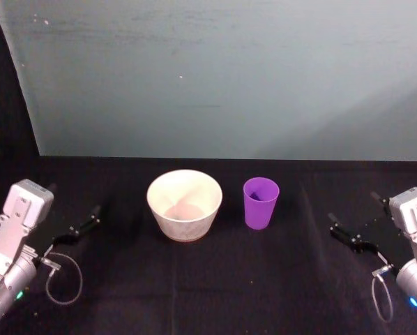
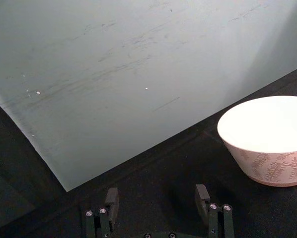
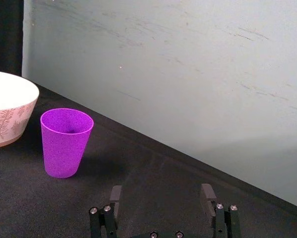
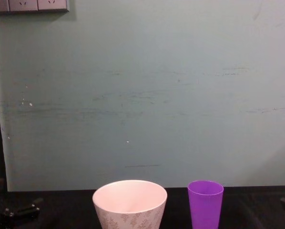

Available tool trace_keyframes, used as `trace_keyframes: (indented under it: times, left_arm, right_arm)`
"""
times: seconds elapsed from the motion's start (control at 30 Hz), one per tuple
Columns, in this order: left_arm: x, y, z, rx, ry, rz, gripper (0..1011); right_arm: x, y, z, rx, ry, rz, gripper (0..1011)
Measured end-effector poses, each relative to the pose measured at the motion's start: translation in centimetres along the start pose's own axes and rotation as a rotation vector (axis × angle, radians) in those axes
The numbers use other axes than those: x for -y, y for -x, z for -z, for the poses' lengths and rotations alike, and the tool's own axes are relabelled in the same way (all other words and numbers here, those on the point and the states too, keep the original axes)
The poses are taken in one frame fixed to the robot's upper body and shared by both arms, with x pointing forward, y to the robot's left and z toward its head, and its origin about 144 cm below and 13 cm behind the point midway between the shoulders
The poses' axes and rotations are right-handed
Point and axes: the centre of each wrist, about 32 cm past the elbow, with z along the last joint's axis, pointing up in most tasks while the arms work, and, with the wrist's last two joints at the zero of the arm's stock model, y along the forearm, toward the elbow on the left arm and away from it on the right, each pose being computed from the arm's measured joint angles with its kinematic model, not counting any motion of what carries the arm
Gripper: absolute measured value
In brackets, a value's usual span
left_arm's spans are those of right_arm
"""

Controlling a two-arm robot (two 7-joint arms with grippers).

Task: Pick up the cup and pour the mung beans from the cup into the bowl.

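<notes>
Well, both claws are released and hold nothing. The left gripper [image 2: 157, 197] sits low at the table's left side with its fingers spread, well apart from the bowl [image 1: 185, 204]. The right gripper [image 3: 161, 194] rests likewise at the right side with its fingers spread, well apart from the cup [image 1: 261, 202]. Between the two arms the purple cup stands upright on the black table [image 1: 215, 286], just right of the bowl, near it but not touching. What lies inside the cup is too dark to tell. Behind the table rises a pale green wall [image 1: 229, 84]
</notes>
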Motion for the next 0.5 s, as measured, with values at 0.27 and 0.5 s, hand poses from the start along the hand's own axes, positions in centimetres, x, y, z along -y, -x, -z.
trace_keyframes:
  times: [0.27, 0.5]
  left_arm:
    - [0.00, 0.00, 0.00, 0.000, 0.000, 0.000, 1012]
    - [0.00, 0.00, 0.00, 0.000, 0.000, 0.000, 1012]
  right_arm:
    - [0.00, 0.00, 0.00, 0.000, 0.000, 0.000, 1004]
    - [0.00, 0.00, 0.00, 0.000, 0.000, 0.000, 1004]
